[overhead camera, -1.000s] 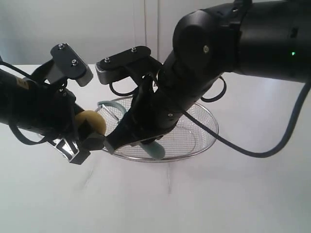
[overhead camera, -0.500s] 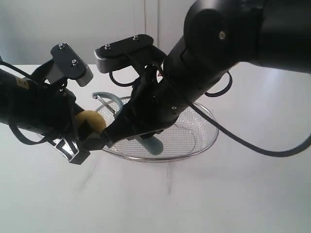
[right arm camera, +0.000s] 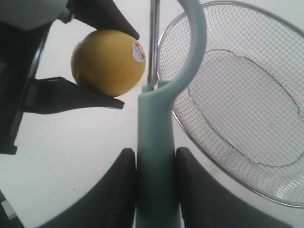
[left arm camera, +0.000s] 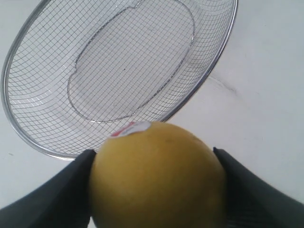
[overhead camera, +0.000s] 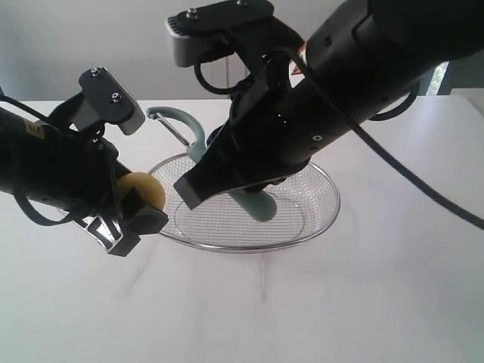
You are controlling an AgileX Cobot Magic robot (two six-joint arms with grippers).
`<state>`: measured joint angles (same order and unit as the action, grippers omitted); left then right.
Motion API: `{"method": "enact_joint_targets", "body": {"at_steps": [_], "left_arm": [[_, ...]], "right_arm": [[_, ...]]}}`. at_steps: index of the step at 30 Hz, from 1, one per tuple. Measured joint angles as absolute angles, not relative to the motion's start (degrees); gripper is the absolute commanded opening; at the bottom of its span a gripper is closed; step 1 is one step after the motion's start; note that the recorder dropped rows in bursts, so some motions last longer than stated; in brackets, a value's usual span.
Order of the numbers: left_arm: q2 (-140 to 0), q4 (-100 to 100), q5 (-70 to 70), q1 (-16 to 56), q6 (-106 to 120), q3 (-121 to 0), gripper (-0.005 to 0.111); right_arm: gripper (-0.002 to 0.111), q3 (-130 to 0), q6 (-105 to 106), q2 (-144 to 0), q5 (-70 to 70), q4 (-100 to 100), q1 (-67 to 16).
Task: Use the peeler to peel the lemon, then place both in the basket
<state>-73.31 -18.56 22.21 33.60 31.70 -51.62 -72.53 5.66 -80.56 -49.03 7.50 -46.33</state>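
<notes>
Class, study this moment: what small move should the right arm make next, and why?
Probably lower the peeler onto the lemon: the left pincer grips the lemon, skin looking intact, beside the basket, while the right pincer holds the peeler clear above it.

- lemon point(right arm camera: 107, 61): yellow-orange, with a small red-and-white sticker point(right arm camera: 138, 51)
- peeler point(right arm camera: 154, 156): pale teal-green, with a silver-grey blade point(right arm camera: 153, 42)
- basket point(left arm camera: 133, 61): silver, fine square-grid mesh
- table point(overhead camera: 340, 302): plain white
- arms point(overhead camera: 363, 83): black

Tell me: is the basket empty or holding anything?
Empty. The left wrist view shows only bare mesh in the basket; the lemon is gripped outside its rim, the peeler held up.
</notes>
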Motion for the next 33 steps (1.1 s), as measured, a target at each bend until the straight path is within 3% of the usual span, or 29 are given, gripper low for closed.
{"method": "enact_joint_targets", "body": {"at_steps": [33], "left_arm": [[-73.31,-18.56,22.33,33.60,31.70,-51.62,0.000]], "right_arm": [[0.000,-72.53,5.49,-93.53,-45.84,9.73,-46.33]]}}
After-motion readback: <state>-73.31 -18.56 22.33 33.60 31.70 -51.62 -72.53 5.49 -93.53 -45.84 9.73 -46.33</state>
